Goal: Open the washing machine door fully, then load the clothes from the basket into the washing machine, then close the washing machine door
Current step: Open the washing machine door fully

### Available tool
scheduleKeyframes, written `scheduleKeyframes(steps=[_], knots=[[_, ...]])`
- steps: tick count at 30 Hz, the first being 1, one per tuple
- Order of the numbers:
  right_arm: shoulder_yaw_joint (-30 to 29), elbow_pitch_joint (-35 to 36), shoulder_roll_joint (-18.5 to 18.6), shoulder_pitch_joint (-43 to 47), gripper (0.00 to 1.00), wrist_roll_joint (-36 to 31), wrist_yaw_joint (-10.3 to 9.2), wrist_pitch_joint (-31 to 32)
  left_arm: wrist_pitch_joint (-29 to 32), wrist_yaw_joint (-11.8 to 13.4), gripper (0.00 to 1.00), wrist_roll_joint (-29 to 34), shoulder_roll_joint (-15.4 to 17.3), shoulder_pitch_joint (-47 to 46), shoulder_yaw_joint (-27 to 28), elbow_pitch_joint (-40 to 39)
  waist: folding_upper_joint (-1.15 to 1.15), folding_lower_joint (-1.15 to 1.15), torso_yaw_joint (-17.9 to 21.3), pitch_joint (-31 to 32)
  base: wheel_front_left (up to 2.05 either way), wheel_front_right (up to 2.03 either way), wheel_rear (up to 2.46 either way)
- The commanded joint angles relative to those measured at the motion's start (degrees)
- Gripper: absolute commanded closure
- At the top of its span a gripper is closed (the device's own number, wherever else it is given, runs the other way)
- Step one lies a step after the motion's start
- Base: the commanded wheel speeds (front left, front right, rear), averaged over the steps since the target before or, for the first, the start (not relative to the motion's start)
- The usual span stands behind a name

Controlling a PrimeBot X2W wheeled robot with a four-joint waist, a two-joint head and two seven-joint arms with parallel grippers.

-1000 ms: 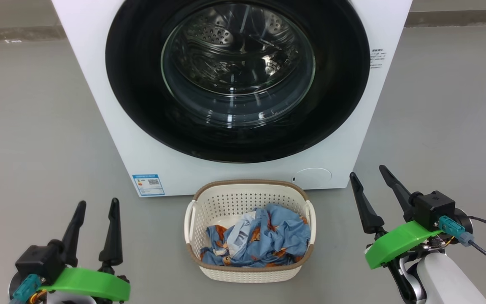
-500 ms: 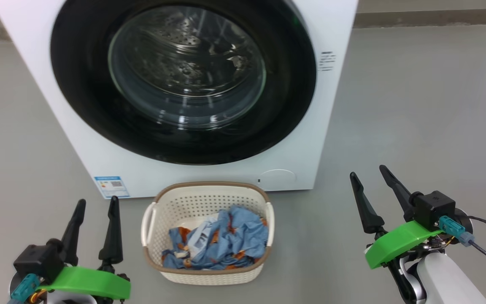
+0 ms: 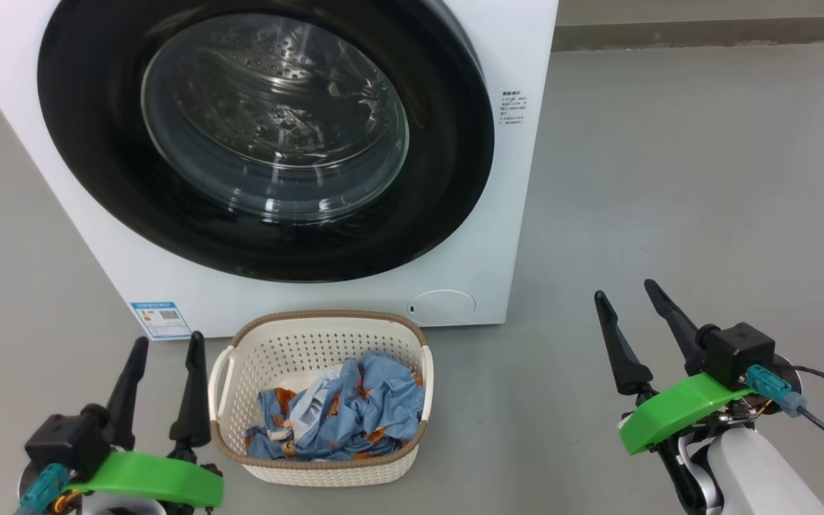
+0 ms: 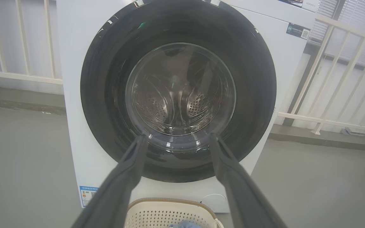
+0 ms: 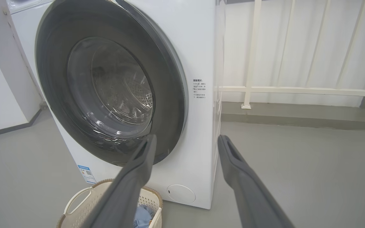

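— Where's the door [image 3: 269,129]?
— You've got it closed on the washer [image 3: 519,214]. The basket [image 3: 312,336] sits on the floor [image 3: 669,179] just in front of it, clothes [image 3: 340,415] heaped inside
— And my grip?
— Your left gripper [image 3: 169,340] is just beside the basket, your right gripper [image 3: 624,290] well apart from it; both have fingers [image 3: 192,408] spread wide, gripping nothing

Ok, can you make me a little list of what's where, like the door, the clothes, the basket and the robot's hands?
washing machine door: shut
washing machine: white, just behind the basket
basket: on the grey floor, in front of the machine
clothes: bundled inside the basket, blue with orange-brown print
left gripper: open, empty, just left of the basket
right gripper: open, empty, well off to the basket's right
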State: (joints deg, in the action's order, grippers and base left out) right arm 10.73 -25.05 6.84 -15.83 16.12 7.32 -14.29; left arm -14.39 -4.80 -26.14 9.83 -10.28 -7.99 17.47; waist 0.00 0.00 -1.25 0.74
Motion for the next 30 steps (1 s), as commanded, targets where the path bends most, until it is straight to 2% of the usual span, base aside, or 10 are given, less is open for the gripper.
scheduleKeyframes(steps=[1, 30], knots=[[0.8, 1.2, -0.2, -1.2, 0.0, 0.5, 0.17, -0.7, -0.4, 0.2, 0.0, -0.4, 1.6, -1.1, 1.7, -1.3, 0.0, 0.0, 0.0, 0.1, 0.0, 0.0, 0.0], [-1.0, 1.9, -0.3, -1.6, 0.0, 0.6, 0.17, -0.7, -0.5, 0.5, 0.0, -1.4, 2.4, -1.5, 1.1, -1.0, 0.0, 0.0, -0.9, -1.4, 0.0, 0.0, 0.0]])
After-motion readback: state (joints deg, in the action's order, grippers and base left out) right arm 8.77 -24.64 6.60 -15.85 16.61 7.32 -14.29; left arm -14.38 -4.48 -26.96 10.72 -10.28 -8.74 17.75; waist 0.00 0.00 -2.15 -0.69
